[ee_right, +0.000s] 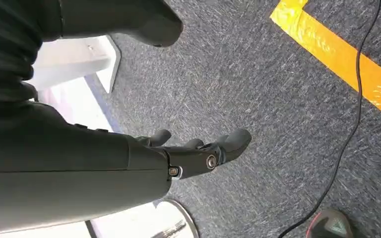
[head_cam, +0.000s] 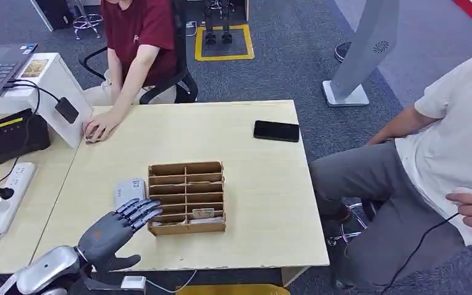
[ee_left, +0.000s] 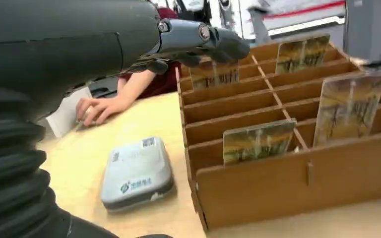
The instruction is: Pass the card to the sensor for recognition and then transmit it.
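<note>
Two hands belong to the robot, and only the left one is near the work. Lowest in the head view, the left hand reaches up from the lower left of the frame, its fingers apart and stretched toward the wooden card rack; it holds nothing, and its fingertips lie at the rack's left wall, though whether they touch it cannot be told. Just above the fingers, a small grey sensor lies flat on the bench, close against the rack's left side. In the left wrist view the cards stand upright in the rack's slots; the nearest card sits in a front compartment, its long side running along the slot, roughly along the line of the fingers. So the card lies to the right of the left hand in the head view, one short reach away, and this hand is judged the one to take it; the pick is not yet made. Farther up, a black phone rests near the bench's right edge, and a person's hand lies at its upper left. The right hand hangs over grey carpet, fingers loosely apart, holding nothing.
</note>
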